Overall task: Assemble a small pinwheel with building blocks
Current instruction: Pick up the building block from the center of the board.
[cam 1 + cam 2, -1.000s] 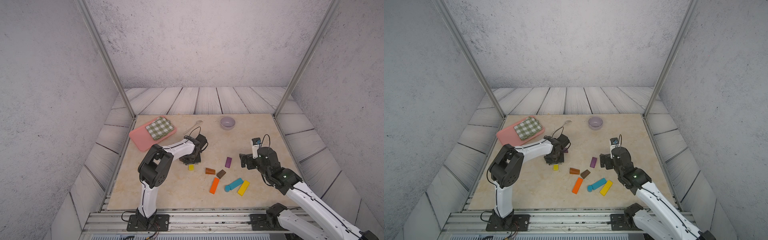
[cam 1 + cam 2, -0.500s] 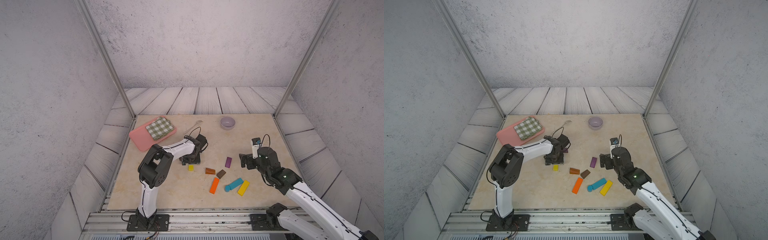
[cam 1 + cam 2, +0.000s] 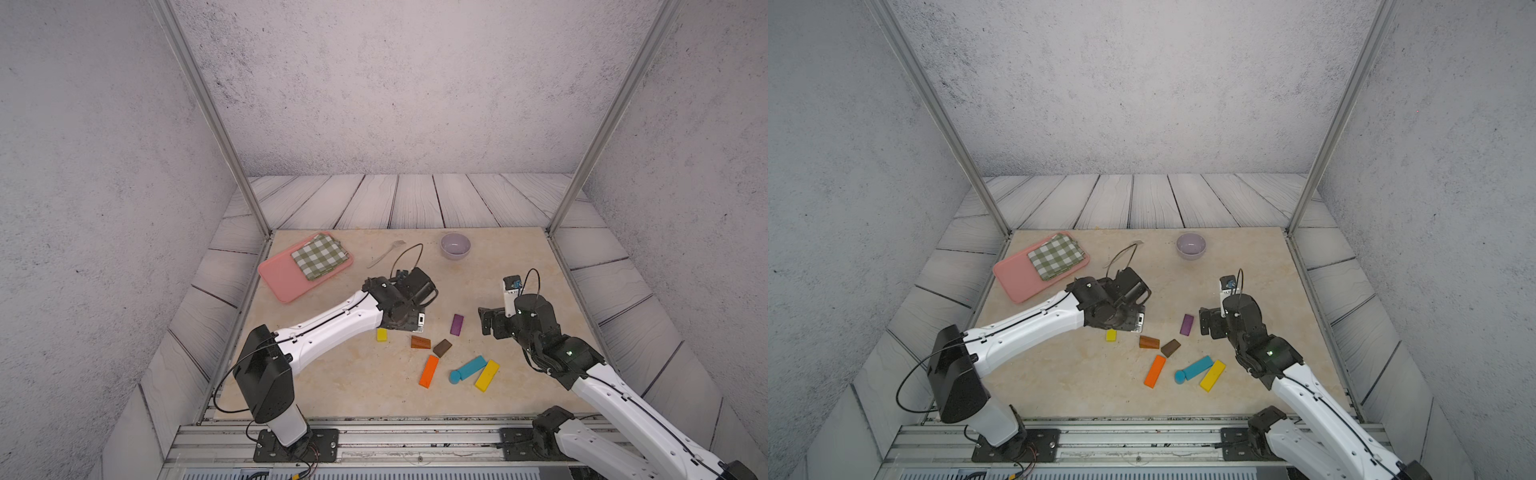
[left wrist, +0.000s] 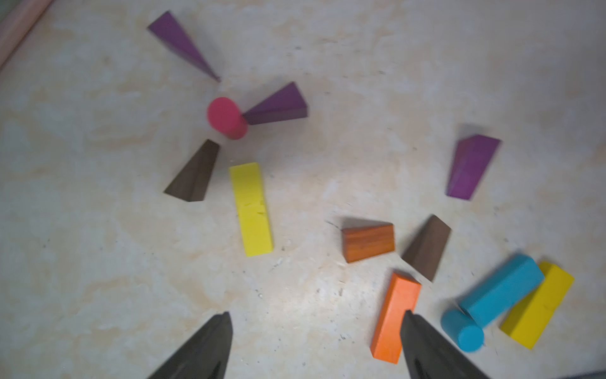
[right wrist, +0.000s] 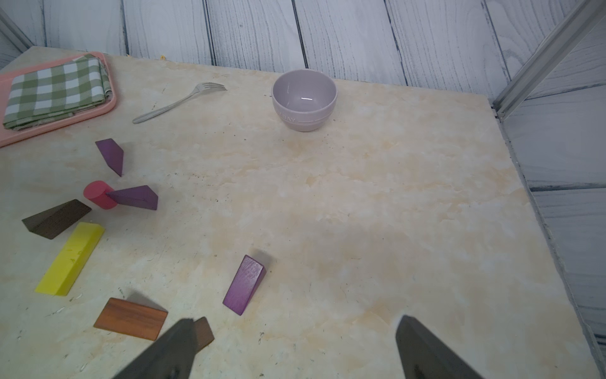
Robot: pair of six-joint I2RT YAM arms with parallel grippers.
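Left fingers (image 4: 206, 347) wide, empty; right fingers (image 5: 426, 351) wide, empty. Part-built pinwheel rings pink cylinder (image 4: 226, 117) on counter (image 5: 393, 203); spare purple wedge (image 5: 245, 284) lies apart. Light, stiff, probably slick painted wood: pinch flat sides near thick end.

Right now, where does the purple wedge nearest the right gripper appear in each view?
In a top view: purple wedge, mid-table.
In a top view: mid-table too.
Left wrist: beside the dark brown wedge.
Right wrist: nearer than the lilac bowl.
Shared landmark: reddish-brown wedge.
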